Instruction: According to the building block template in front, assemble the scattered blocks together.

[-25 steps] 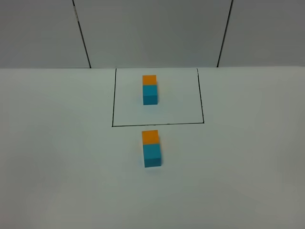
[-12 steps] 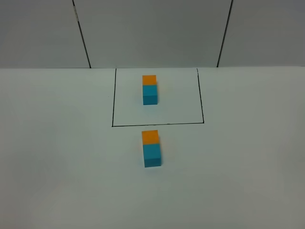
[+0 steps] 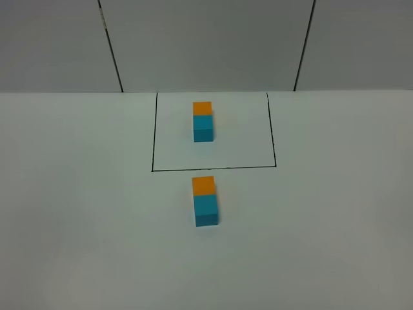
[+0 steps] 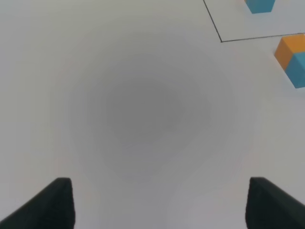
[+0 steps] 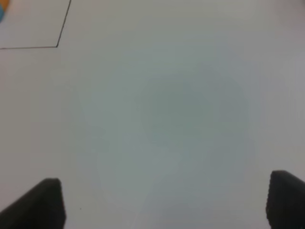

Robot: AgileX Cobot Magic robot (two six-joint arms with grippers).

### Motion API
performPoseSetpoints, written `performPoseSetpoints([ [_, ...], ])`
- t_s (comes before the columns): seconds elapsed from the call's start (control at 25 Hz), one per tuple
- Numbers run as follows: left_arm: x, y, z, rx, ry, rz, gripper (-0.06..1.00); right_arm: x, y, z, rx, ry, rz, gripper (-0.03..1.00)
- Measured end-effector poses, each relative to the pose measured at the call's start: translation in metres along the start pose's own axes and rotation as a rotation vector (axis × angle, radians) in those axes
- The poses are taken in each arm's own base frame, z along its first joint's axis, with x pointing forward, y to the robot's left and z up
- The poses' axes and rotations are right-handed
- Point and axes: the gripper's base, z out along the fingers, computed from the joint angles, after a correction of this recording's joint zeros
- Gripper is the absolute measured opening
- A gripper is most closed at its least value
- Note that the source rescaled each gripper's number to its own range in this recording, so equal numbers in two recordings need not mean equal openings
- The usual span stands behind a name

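Note:
The template, an orange cube joined to a teal-blue cube, sits inside the black-lined frame at the back. In front of the frame the larger orange block and teal-blue block stand touching in a row, orange at the far end. They show at the edge of the left wrist view as orange and teal. Neither gripper shows in the exterior view. My left gripper is open and empty above bare table. My right gripper is open and empty too.
The white table ends at a grey panelled wall behind the frame. The frame's corner shows in the right wrist view.

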Motion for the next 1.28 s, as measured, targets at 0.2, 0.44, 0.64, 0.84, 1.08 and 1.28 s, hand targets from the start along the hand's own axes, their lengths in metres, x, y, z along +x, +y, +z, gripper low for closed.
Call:
performPoseSetpoints([
  [0.2, 0.0000, 0.0000, 0.0000, 0.000, 0.000, 0.000, 0.66, 0.0000, 0.0000, 0.0000, 0.000, 0.000, 0.000, 0.73],
  [0.44, 0.0000, 0.0000, 0.0000, 0.000, 0.000, 0.000, 0.66, 0.0000, 0.0002, 0.0000, -0.002, 0.000, 0.001, 0.73],
  [0.64, 0.0000, 0.0000, 0.0000, 0.000, 0.000, 0.000, 0.66, 0.0000, 0.0023, 0.0000, -0.025, -0.001, -0.027, 0.73],
  [0.84, 0.0000, 0.0000, 0.0000, 0.000, 0.000, 0.000, 0.66, 0.0000, 0.0028, 0.0000, -0.031, -0.001, -0.037, 0.73],
  [1.08, 0.0000, 0.0000, 0.0000, 0.000, 0.000, 0.001, 0.66, 0.0000, 0.0038, -0.0001, -0.042, -0.001, -0.033, 0.73],
  [1.28, 0.0000, 0.0000, 0.0000, 0.000, 0.000, 0.001, 0.66, 0.0000, 0.0040, -0.0001, -0.044, -0.001, -0.032, 0.73],
])
